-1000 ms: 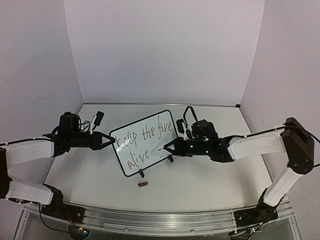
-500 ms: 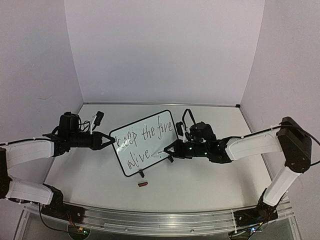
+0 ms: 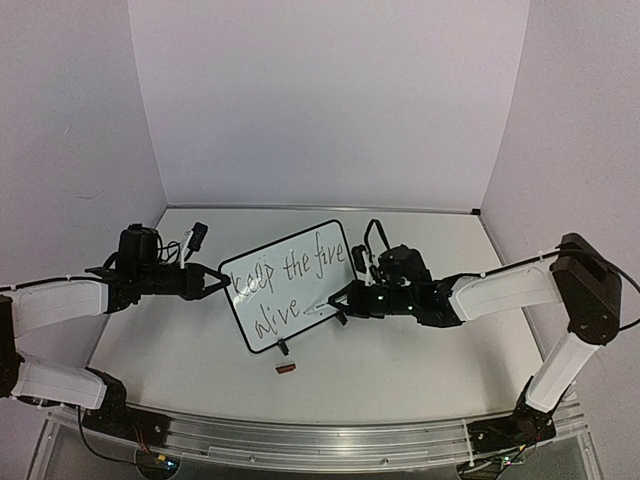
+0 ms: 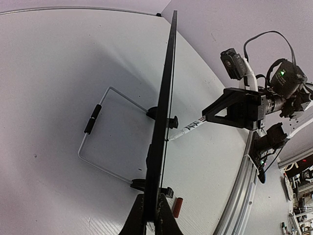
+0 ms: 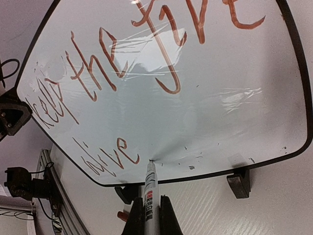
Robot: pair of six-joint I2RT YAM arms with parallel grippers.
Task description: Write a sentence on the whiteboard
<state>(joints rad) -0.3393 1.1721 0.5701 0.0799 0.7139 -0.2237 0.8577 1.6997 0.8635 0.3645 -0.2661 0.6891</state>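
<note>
The whiteboard (image 3: 290,262) stands tilted on its black feet in mid-table. The sentence (image 3: 285,270) reads "keep the fire alive" in two lines, red-brown in the right wrist view (image 5: 122,63). My left gripper (image 3: 222,281) is shut on the board's left edge, which shows edge-on in the left wrist view (image 4: 164,112). My right gripper (image 3: 337,300) is shut on a white marker (image 5: 150,188). The marker's tip touches the board just right of "alive", where a small dot shows.
A small red marker cap (image 3: 286,369) lies on the table in front of the board; it also shows in the left wrist view (image 4: 177,207). A wire stand (image 4: 98,142) lies behind the board. An aluminium rail (image 3: 300,440) runs along the near edge.
My right arm has shifted slightly to the left, with the marker tip staying at the end of "alive". The left arm and the board have not moved.
</note>
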